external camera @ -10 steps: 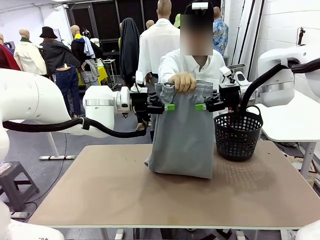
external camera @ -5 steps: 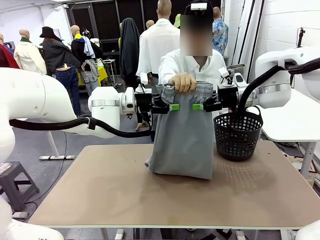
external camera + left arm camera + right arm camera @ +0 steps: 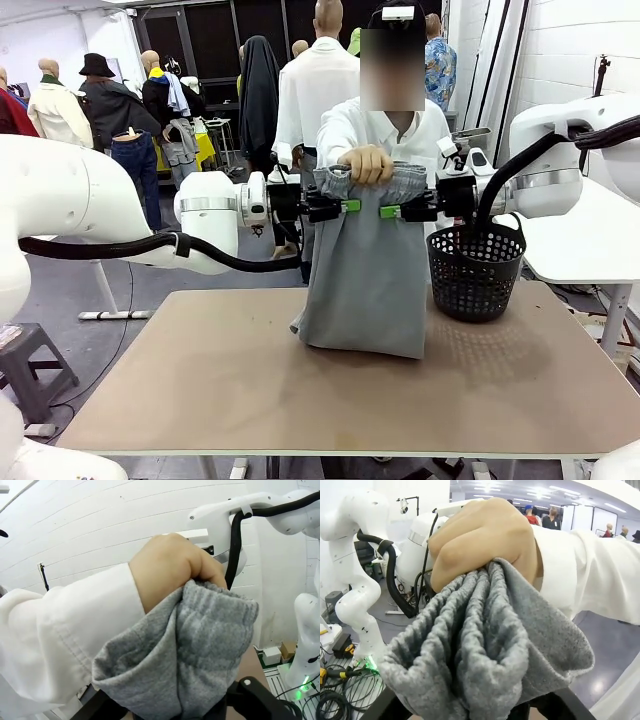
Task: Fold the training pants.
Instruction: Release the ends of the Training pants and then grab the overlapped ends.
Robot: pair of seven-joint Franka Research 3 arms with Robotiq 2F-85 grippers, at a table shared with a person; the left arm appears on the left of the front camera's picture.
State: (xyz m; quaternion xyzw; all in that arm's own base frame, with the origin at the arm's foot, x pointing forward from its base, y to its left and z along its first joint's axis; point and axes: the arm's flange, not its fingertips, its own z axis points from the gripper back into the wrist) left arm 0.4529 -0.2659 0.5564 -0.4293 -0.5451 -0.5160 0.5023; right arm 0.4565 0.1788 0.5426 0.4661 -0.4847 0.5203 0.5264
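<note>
- Front view: a person at the far side of the table held up the light grey soft fabric training pants [image 3: 365, 270] in one fist [image 3: 368, 163], which bunched the middle of the gathered elastic waistband.
- The pants hung straight down. Their lower edge rested on the tan tabletop [image 3: 250, 385], with a small fold sticking out at the bottom left corner.
- The left gripper [image 3: 347, 206] reached in level from the left, just under the waistband, with its green pad lying on the front of the cloth past the pants' left edge.
- The right gripper [image 3: 390, 211] reached in the same way from the right, and the two green tips stood near each other below the fist.
- In both wrist views, gathered grey cloth sat between the black fingers at the bottom edge. The fingers stood partly drawn in, but I could not tell whether either pair was actually pinching the fabric.
- A black mesh basket [image 3: 477, 275] with a handle stood just beside the pants' right edge, under the right arm.
- A wide stretch of tabletop lay open in front of the pants and to their left, out to the near and left edges.
</note>
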